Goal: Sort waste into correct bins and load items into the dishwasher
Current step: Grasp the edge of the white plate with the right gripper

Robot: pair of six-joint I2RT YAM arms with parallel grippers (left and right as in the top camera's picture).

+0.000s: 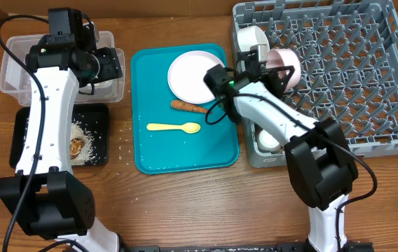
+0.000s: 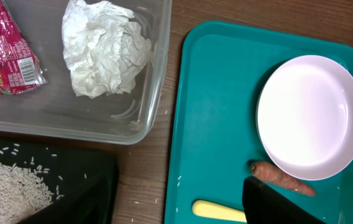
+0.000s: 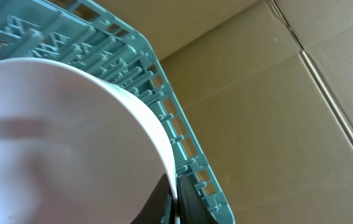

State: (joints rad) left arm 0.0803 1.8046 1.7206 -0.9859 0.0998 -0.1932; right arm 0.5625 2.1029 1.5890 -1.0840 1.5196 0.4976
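Note:
My right gripper [image 1: 275, 70] is shut on the rim of a white-pink bowl [image 1: 290, 75] and holds it tilted over the left part of the grey dish rack [image 1: 353, 77]. The right wrist view shows the fingers [image 3: 175, 200] pinching the bowl rim [image 3: 58, 137] beside the rack's edge [image 3: 145, 68]. My left gripper [image 1: 108, 66] hovers open and empty [image 2: 176, 205] between the clear tub [image 2: 158, 93] and the teal tray. The tub holds a red wrapper [image 2: 2, 50] and a white napkin [image 2: 105, 46]. The round plate [image 1: 192, 73], a carrot piece [image 1: 188, 106] and a yellow spoon [image 1: 174, 127] lie on the teal tray.
The black tray [image 1: 24, 133] at the left holds loose rice [image 1: 87, 133] and a brown lump [image 1: 78, 145]. A white dish [image 1: 251, 35] lies at the rack's back left, and another [image 1: 268, 138] sits in its front left compartment. The teal tray [image 1: 185, 154] lies in the middle. Stray rice grains lie on the table.

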